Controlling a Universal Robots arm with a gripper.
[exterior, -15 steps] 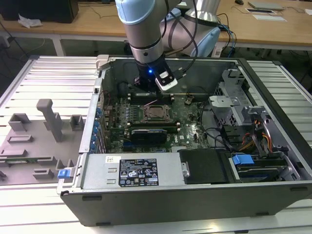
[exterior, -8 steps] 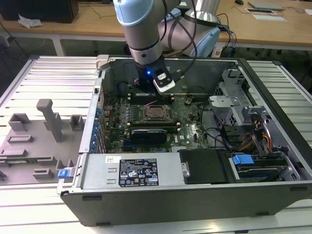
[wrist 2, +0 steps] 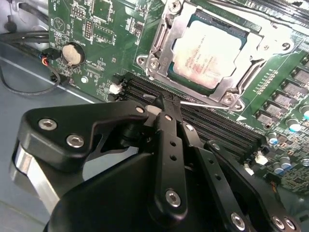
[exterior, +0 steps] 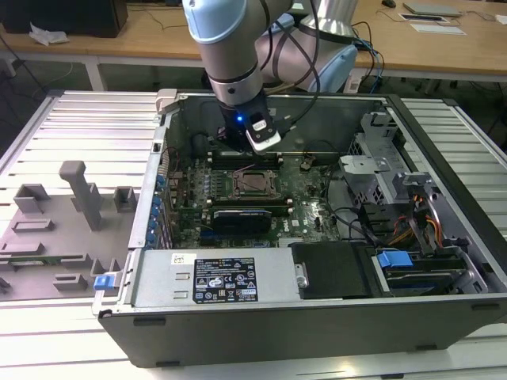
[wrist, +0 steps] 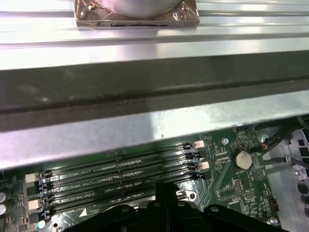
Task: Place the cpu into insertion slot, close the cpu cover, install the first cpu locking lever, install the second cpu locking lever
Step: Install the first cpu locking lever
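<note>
Just ahead of the gripper (wrist 2: 163,103), the cpu (wrist 2: 207,48) sits in the slot (wrist 2: 245,57), and the cover (wrist 2: 161,54) lies flat around it. Those two steps look done. The fingers are pressed together, their tips at the near end of a thin lever (wrist 2: 207,103) running along the socket's closest edge. I cannot tell whether they pinch it. I judge the lever work unfinished.

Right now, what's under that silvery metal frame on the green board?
The cpu lies under the cpu cover, its silver-grey top showing through the cut-out. The chip's edges and the socket pins beneath are covered.
</note>
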